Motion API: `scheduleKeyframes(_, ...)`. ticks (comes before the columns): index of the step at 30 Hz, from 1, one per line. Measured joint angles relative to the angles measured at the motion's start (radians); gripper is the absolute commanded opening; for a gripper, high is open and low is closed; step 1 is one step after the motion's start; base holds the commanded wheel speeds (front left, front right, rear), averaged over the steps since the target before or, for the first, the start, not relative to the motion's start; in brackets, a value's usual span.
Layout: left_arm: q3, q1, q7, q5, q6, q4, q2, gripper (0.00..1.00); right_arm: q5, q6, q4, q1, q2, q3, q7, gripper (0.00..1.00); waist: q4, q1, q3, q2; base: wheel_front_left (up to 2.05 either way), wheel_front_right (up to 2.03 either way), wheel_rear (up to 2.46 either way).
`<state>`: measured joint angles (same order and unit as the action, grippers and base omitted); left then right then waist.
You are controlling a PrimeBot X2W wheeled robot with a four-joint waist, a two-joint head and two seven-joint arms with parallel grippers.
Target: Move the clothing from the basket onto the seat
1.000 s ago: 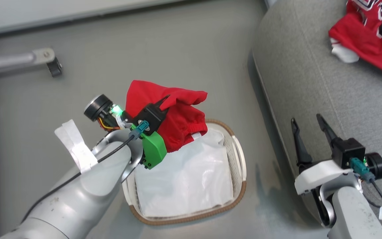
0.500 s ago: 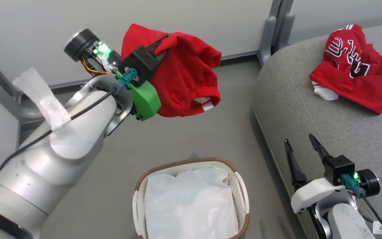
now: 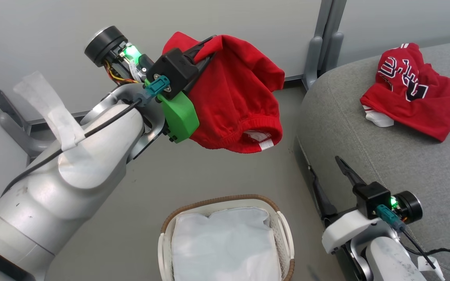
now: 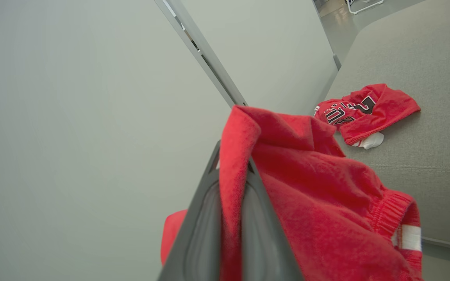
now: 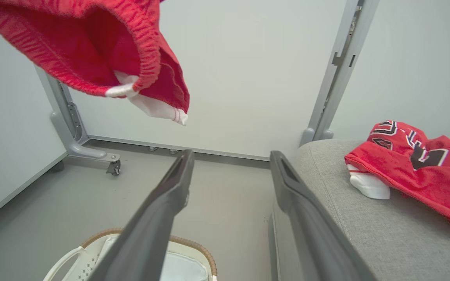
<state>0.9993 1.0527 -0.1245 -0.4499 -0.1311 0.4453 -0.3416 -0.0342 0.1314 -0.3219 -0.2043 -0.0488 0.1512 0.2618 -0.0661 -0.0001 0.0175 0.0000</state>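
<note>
My left gripper [image 3: 209,45] is shut on a plain red garment [image 3: 240,101], held high above the floor to the left of the seat. In the left wrist view the cloth [image 4: 318,203] is pinched between the gripper [image 4: 233,156] and drapes to the right. A second red garment with black-and-white lettering [image 3: 412,93] lies crumpled on the grey seat [image 3: 385,156]. Below, the white basket [image 3: 225,200] holds just its white liner [image 3: 225,246]. My right gripper [image 3: 326,166] stands open and empty at the seat's left edge, seen too in its own wrist view [image 5: 231,156].
Pale wall panels stand behind, with a grey metal post [image 3: 322,43] at the seat's back corner. A frame leg with a caster [image 5: 113,166] rests on the grey floor at the far left. Bare floor lies between the basket and the wall.
The left gripper has lifted the red garment out of the basket and now carries it slightly right, toward the seat. The head camera tilted up. The right gripper shifted a little left.
</note>
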Motion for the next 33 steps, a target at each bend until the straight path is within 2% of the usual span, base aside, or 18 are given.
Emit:
scheduleKeyframes(13,0.027,-0.002,-0.017,-0.015,0.000,-0.009,0.028,0.00,0.037,0.000,-0.037,-0.176,0.001,0.125,0.000,1.00,0.032,0.0000,0.000,0.0000,0.00,0.00,0.00)
scheduleKeyframes(20,0.043,-0.004,-0.022,-0.041,0.000,-0.024,0.050,0.00,0.093,0.000,-0.124,-0.283,0.000,0.179,0.000,1.00,0.052,0.0000,-0.001,0.0000,0.00,0.00,0.00)
scheduleKeyframes(27,0.069,-0.004,-0.031,-0.048,0.000,-0.033,0.052,0.00,0.086,0.000,-0.144,-0.363,-0.024,0.231,0.000,0.98,0.070,0.0000,-0.001,0.0000,0.00,0.00,0.00)
scheduleKeyframes(28,0.071,-0.004,-0.032,-0.050,0.000,-0.032,0.051,0.00,0.082,0.000,-0.142,-0.367,-0.026,0.234,0.000,0.62,0.071,0.0000,-0.001,0.0000,0.00,0.00,0.00)
scheduleKeyframes(29,0.072,-0.004,-0.033,-0.051,0.000,-0.031,0.051,0.00,0.077,0.000,-0.141,-0.370,-0.026,0.237,0.000,0.42,0.072,0.0001,-0.001,0.0000,0.00,0.00,0.00)
scheduleKeyframes(32,0.074,-0.013,-0.037,-0.061,0.000,-0.026,0.049,0.00,0.068,0.000,-0.138,-0.376,-0.028,0.254,0.000,0.06,0.072,0.0000,-0.002,0.0000,0.00,0.00,0.00)
scheduleKeyframes(33,0.074,-0.020,-0.037,-0.065,0.000,-0.024,0.049,0.00,0.065,0.000,-0.136,-0.376,-0.029,0.260,0.000,0.00,0.071,0.0001,-0.001,0.0000,0.00,0.00,0.00)
